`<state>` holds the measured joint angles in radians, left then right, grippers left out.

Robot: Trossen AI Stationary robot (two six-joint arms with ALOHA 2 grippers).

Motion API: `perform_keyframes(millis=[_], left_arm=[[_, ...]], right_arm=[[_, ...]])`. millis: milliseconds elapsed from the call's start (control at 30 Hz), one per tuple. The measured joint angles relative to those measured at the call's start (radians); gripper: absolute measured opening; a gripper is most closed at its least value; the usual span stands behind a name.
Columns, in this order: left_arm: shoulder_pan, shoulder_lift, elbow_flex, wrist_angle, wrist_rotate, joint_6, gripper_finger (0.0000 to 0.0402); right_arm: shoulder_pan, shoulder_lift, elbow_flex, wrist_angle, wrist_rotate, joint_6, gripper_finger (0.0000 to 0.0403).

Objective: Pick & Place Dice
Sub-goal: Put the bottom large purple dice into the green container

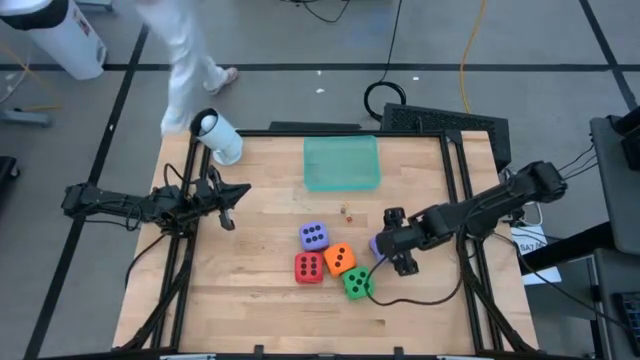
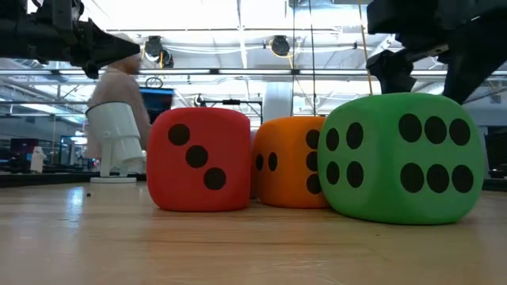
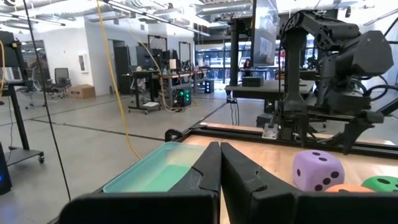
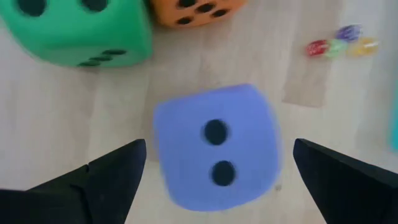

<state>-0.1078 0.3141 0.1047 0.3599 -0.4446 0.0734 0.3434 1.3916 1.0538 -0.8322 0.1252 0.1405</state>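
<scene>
**Right claw spread wide above a purple die**

Five soft cubes with dark pips on the wooden desk (image 1: 250, 300), grouped toward the right half near the front edge. Red die (image 1: 309, 268), orange die (image 1: 340, 259) and green die (image 1: 357, 284) packed close together; one purple die (image 1: 313, 236) just behind them. Second purple die (image 4: 214, 146), two pips up, directly under the right claw (image 4: 214, 171), fingers wide apart on either side, not touching. Left claw (image 3: 221, 171) pressed closed, hovering near the left edge, apart from the dice. Green tray (image 1: 341, 162) at the back edge.
</scene>
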Motion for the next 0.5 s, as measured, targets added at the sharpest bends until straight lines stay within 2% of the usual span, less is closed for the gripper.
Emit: perform_keyframes(millis=[233,500], left_arm=[[0.000,0.000,0.000,-0.019,0.000,-0.005,0.0006],[0.000,0.000,0.000,-0.021,0.000,-0.004,0.0005]], right_arm=[[-0.003,0.017,-0.010,-0.007,0.003,-0.033,0.0400],[-0.015,0.015,-0.090,0.042,0.018,-0.041,0.0400]])
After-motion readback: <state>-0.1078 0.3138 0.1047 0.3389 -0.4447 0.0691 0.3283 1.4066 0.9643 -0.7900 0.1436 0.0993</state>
